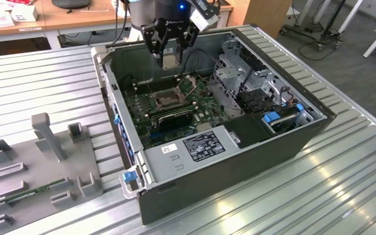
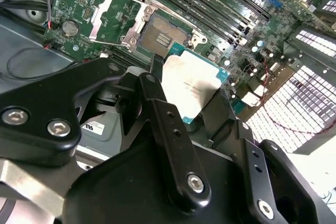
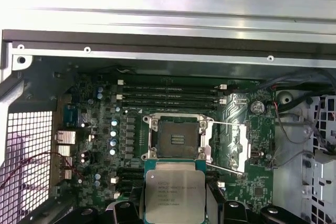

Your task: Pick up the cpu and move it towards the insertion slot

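Fingers [image 2: 157, 103] of the gripper [image 1: 170, 55] are closed on the cpu [image 3: 174, 195], pinching it by its edges with the silvery top showing in both wrist views. In the exterior view the gripper hangs over the open case [image 1: 240, 161], above the far part of the board [image 1: 175, 105], and the cpu is held up in the air, not touching the board.

Going from the exterior view's left: a grey tray [image 1: 41, 169] sits on the ribbed metal desk [image 1: 344, 196], with upright posts and square recesses, and a green memory stick [image 1: 28, 193] lies in it. Just beside the tray stands the dark case, lying on its side with the panel off. Inside it the green board fills the middle, and the slot [image 1: 164, 99] lies on it below and slightly nearer than the gripper. Toward the exterior view's right are grey metal drive bays [image 1: 237, 78] and a blue clip [image 1: 271, 117], with a labelled silver box [image 1: 198, 147] at the near wall.

In the first wrist view the slot [image 3: 177, 138] has a dark centre and a silver frame, with its load plate [image 3: 231, 142] swung open to one side. The cpu hangs just short of the slot, its far edge overlapping the slot's near frame. Long black memory slots [image 3: 168, 95] run beyond the slot, near the case wall
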`<state>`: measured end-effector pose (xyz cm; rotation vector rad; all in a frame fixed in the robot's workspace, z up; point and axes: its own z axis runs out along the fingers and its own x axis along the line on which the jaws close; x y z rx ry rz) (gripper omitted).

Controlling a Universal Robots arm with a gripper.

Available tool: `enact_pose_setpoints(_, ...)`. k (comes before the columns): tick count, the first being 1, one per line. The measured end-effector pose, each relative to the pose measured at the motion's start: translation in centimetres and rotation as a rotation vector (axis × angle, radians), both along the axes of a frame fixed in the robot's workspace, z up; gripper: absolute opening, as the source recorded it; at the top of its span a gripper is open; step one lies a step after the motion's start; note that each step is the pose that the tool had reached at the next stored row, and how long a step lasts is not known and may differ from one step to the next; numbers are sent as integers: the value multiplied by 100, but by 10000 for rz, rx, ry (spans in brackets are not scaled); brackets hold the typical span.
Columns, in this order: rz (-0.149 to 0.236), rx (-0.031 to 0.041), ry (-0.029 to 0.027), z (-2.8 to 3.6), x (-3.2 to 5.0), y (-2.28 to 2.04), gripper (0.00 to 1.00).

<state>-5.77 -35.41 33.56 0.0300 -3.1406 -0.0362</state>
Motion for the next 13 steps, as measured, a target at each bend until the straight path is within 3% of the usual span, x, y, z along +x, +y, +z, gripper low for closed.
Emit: enact_pose_setpoints(13,0,-6,0,-43,2,0,55)
